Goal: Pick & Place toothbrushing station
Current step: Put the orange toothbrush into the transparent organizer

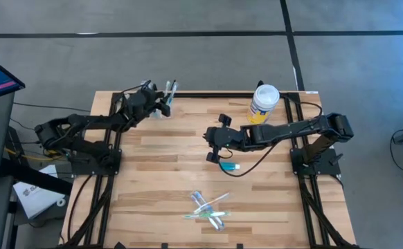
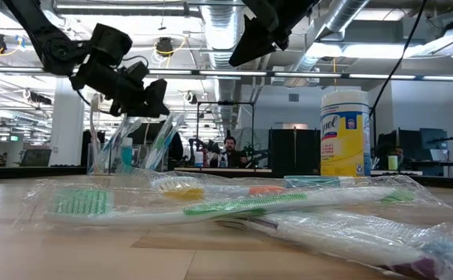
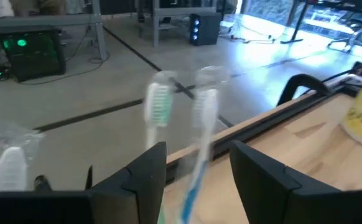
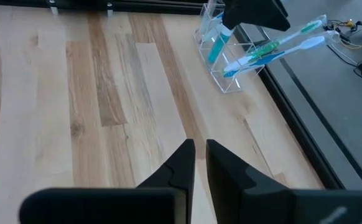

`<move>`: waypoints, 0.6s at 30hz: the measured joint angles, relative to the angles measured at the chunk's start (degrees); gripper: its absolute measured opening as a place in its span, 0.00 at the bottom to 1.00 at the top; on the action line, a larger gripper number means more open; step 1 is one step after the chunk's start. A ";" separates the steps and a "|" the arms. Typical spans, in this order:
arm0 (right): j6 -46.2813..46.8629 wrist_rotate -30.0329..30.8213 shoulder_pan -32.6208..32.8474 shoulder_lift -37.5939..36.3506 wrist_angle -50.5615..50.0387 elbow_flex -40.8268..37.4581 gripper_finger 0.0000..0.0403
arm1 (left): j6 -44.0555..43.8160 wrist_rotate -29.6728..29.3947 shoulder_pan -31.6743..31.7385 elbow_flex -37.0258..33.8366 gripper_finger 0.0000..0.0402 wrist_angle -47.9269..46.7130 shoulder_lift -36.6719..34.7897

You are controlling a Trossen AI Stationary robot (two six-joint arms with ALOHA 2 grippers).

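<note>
A pale wooden table point(image 1: 167, 149) stands on grey floor, with an open workshop room and a seated person point(image 2: 228, 149) far behind it. At the table's far left corner sits the clear plastic cup point(image 4: 221, 56), holding toothbrushes point(image 4: 274, 46) and a teal-blue tube point(image 4: 217, 45). The left gripper point(image 1: 161, 104) hovers right at that cup, its fingers point(image 3: 145, 177) parted, with a blue-handled toothbrush point(image 3: 199, 149) standing loose between them and a green-bristled one beside it (neither finger presses on them). Well away from the cup, near the table's front edge, lies a small heap of wrapped toothbrushes point(image 1: 208, 207). Toward the table's middle, right of the cup, the right gripper point(image 1: 212, 145) hangs over bare wood, its fingers nearly together and holding nothing. A small teal item point(image 1: 229, 166) lies just beside it. Farther right of the cup, at the far edge, stands a white-lidded jar point(image 1: 264, 104) with a yellow label.
</note>
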 joint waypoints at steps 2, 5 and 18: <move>0.02 -0.10 -0.01 0.76 0.41 0.12 0.08 | 0.00 0.50 -1.19 -0.02 0.43 -0.43 -1.19; 0.00 -2.32 0.09 1.08 -0.32 -0.05 0.08 | 0.01 3.62 -3.83 -0.02 0.42 -0.32 -3.22; 1.66 -13.41 2.95 0.95 -3.35 0.05 0.05 | 0.15 9.51 -21.44 -0.02 0.39 -1.07 -5.35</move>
